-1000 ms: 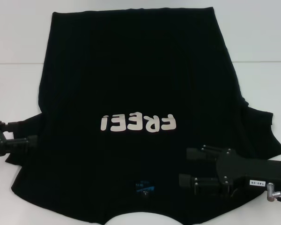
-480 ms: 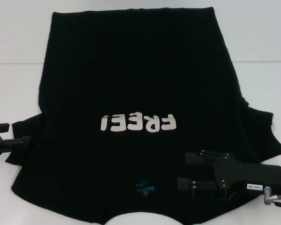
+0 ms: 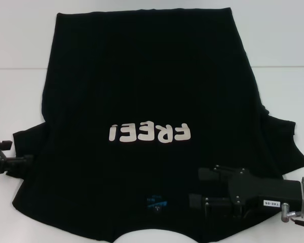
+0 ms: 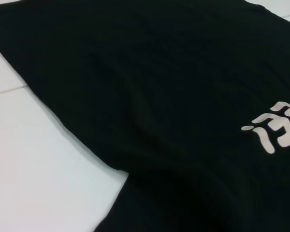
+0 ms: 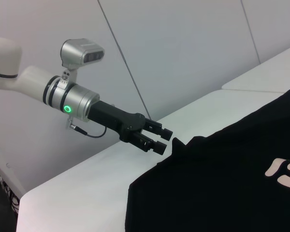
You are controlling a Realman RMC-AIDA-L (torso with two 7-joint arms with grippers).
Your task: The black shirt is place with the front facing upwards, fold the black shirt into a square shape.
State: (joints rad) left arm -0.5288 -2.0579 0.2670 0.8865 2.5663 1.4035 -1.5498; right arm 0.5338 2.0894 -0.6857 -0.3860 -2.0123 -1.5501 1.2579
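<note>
Left gripper [image 3: 15, 152] has come down at the black shirt's sleeve edge; both grippers' jaws apart.

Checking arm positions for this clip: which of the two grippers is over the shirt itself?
The right gripper, above the large black cloth T-shirt near its blue neck label. The left gripper sits at the sleeve edge, mostly over the white table.

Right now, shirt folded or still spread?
Spread flat. The black shirt shows its full body, both sleeves out, and FREE lettering face up; no fold visible.
</note>
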